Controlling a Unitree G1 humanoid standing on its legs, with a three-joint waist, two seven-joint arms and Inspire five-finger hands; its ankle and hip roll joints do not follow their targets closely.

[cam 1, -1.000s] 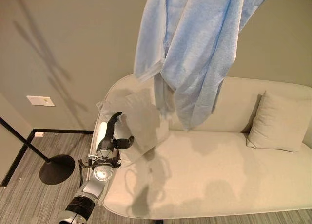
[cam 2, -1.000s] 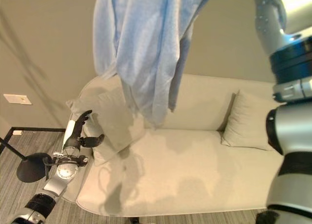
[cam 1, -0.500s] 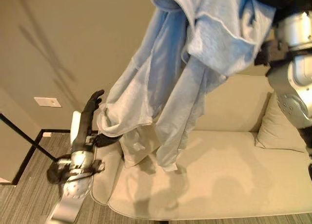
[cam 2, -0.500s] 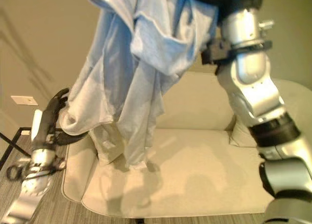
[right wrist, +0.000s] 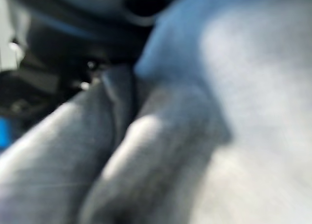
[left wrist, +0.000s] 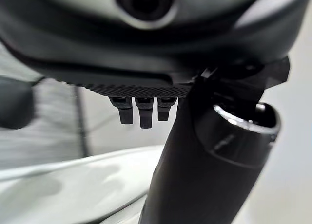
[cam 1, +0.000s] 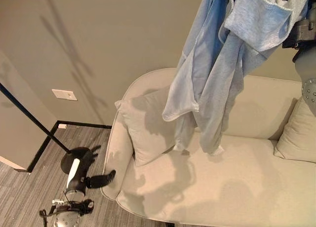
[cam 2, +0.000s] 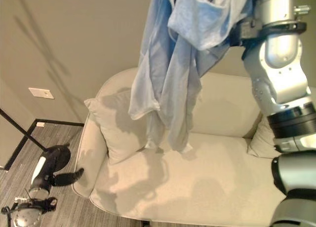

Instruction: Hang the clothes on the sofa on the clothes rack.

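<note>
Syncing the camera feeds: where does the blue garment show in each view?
Left eye view: blue garment hangs from the top right, down over the sofa.
Right eye view: top centre, beside the raised right arm.
Left wrist view: not in it.
Right wrist view: blue cloth close up.
Shared landmark: the left cushion.

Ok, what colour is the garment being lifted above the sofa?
Light blue, plain with no pattern; the garment shows best in the right eye view, hanging above the sofa.
</note>
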